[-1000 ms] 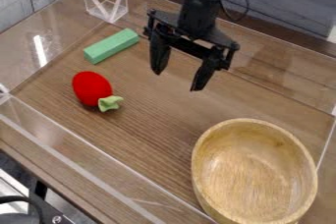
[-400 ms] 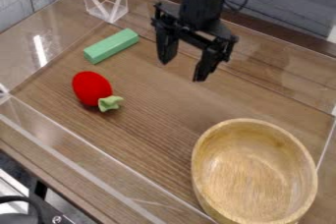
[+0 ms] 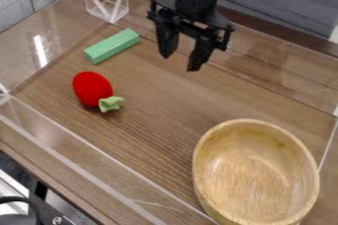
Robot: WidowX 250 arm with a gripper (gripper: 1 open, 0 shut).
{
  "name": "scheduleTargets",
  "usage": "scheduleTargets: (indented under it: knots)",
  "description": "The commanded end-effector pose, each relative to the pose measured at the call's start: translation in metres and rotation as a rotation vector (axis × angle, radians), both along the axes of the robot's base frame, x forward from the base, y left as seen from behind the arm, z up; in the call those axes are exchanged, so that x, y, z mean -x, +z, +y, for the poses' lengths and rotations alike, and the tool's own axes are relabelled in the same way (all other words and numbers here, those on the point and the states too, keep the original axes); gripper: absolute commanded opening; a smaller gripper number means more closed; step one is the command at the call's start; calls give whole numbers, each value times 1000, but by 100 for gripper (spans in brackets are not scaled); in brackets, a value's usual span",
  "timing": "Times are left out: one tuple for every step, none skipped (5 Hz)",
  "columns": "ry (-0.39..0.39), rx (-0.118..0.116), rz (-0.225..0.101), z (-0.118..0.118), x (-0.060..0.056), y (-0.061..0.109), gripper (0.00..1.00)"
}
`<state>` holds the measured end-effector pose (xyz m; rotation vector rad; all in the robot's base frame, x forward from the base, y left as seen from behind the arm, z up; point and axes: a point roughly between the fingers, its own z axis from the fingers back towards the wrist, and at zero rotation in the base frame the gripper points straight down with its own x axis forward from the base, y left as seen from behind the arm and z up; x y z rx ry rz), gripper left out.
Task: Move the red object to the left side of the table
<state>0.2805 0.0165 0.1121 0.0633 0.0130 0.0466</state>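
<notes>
We see the gripper [image 3: 187, 55] hanging in the upper middle of the frame, pointing down over bare wood, its two dark fingers [image 3: 165, 45] parted by a modest gap with nothing between them. It holds nothing.

The red strawberry toy [image 3: 94, 89] lies on the bench [image 3: 199, 101] at centre left of the frame, its pale green leafy end turned toward the lower right. It sits well apart from the gripper, down and to the left of it. A green rectangular block [image 3: 113, 45] rests near the upper left, between the toy and the far acrylic wall [image 3: 53, 17], and a round wooden bowl [image 3: 256, 177] fills the lower right corner.

We judge the task all but done: the toy lies at the left side of the table and the open gripper is drawing away. What remains, as we read it, is only to finish drawing the gripper away.
</notes>
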Motion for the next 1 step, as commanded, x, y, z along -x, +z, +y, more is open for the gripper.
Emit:
scheduleTargets:
  knots:
    - [-5, -11, -57, 5, 5, 17, 100]
